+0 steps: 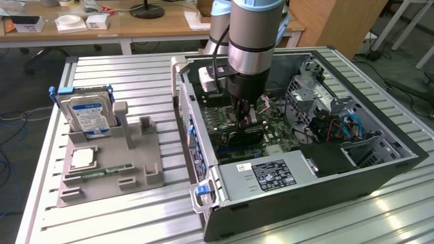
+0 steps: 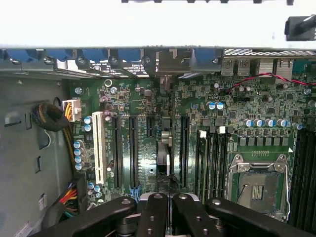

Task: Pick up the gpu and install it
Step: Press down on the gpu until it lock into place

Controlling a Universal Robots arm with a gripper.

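The gpu [image 1: 243,135] stands on edge on the green motherboard [image 1: 281,147] inside the open PC case [image 1: 379,170], a dark thin card. From the wrist I look down its top edge [image 2: 165,148], which lies along a slot between the black expansion slots, with its bracket end at the case's rear wall. My gripper [image 1: 242,121] hangs straight down into the case directly over that edge. Its two black fingers [image 2: 153,212] are pressed together. They do not pinch the card, but I cannot tell whether they rest on it.
To the exterior view's left of the case, a grey holder tray [image 1: 146,175] carries a blue-labelled hard drive [image 1: 88,116], a CPU [image 1: 83,158] and a RAM stick [image 1: 98,172]. Inside the case are the power supply [image 1: 271,175], drive cages and cables [image 1: 352,127], and an empty CPU socket [image 2: 259,185].
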